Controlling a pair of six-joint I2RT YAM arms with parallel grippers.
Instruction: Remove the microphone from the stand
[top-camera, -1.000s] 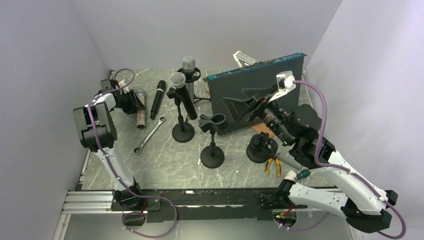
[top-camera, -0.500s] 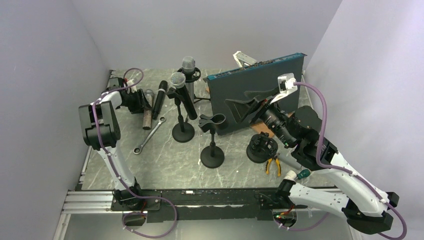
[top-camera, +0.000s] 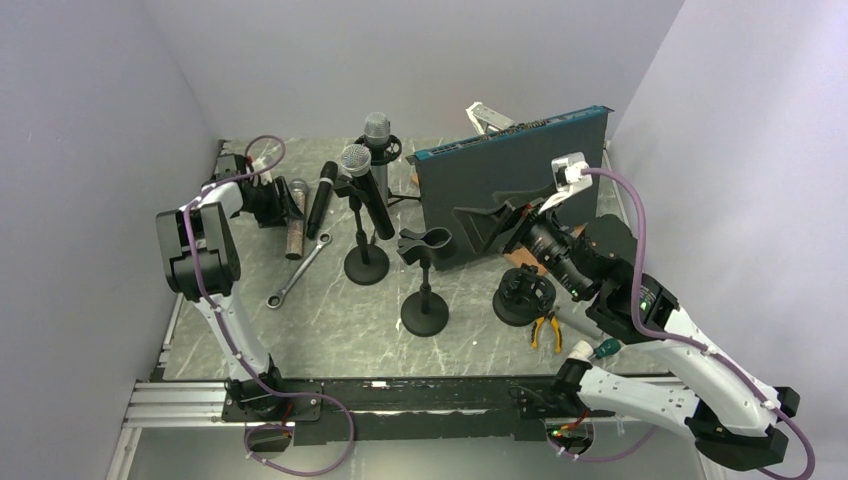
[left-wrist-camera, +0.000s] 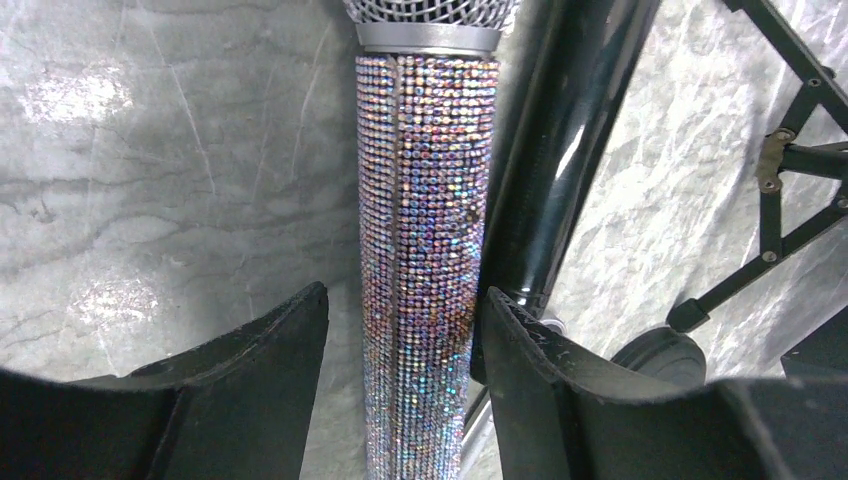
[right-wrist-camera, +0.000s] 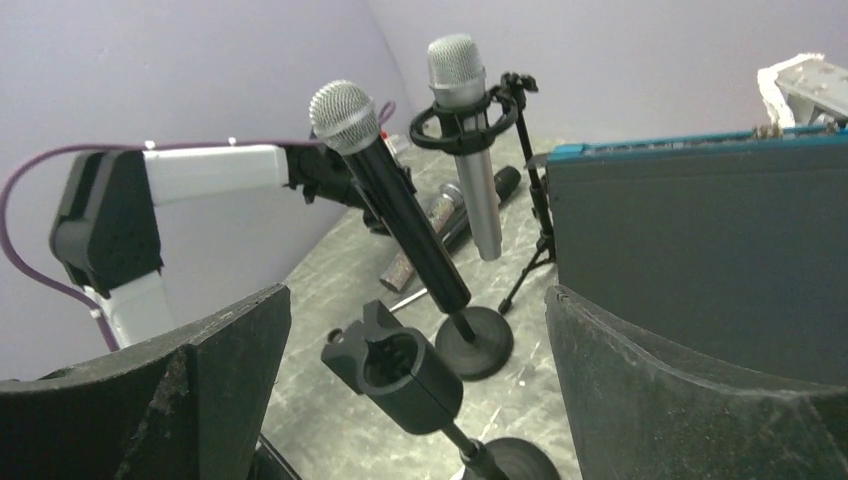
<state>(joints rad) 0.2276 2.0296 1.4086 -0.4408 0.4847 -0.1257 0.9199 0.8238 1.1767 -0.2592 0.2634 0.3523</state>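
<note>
A black microphone with a silver head (top-camera: 365, 195) sits tilted in a clip on a round-based stand (top-camera: 366, 266); it also shows in the right wrist view (right-wrist-camera: 400, 220). A silver microphone (top-camera: 377, 140) hangs in a ring mount behind it. An empty clip stand (top-camera: 423, 245) is in front. My right gripper (top-camera: 495, 212) is open, with the empty clip (right-wrist-camera: 395, 370) showing between its fingers (right-wrist-camera: 230, 370). My left gripper (top-camera: 283, 203) is open astride a sparkly microphone (left-wrist-camera: 425, 250) lying on the table, next to a black microphone (left-wrist-camera: 560, 150) also lying there.
A wrench (top-camera: 300, 268) lies left of the stands. A dark upright board (top-camera: 515, 190) stands behind my right gripper. A black round mount (top-camera: 522, 295) and yellow pliers (top-camera: 545, 328) lie at the right front. Walls close in on the left, back and right.
My left gripper moved toward the back and right; the sparkly microphone and the black one beside it shifted slightly right. My right gripper edged down.
</note>
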